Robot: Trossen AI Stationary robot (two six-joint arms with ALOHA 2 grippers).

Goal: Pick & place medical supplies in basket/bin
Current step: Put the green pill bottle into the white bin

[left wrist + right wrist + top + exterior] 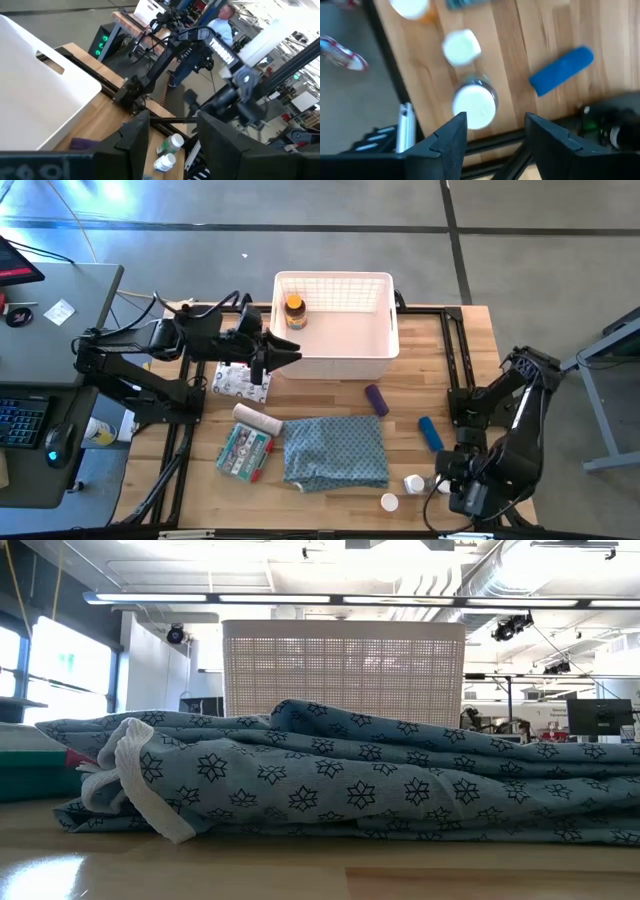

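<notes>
The white latticed basket [345,340] stands at the table's far middle, with the amber yellow-capped bottle [294,311] upright inside it. My left gripper [288,356] hovers open and empty at the basket's near-left corner [45,95]. My right gripper [495,131] is open near the table's near-right corner. It is well above a clear, white-capped bottle [474,105], which shows between and ahead of its fingers. A white bottle [461,46] stands beyond it. The blue tube [430,433] and purple tube [376,399] lie on the wood. The bandage roll [258,418] and printed packets [243,452] lie left of the cloth.
The blue-grey patterned cloth [335,450] lies bunched at the table's near middle and fills the low view [350,785]. A white printed box [240,380] sits under my left arm. A black frame rail [455,360] runs along the table's right side. A person [220,25] stands in the room beyond.
</notes>
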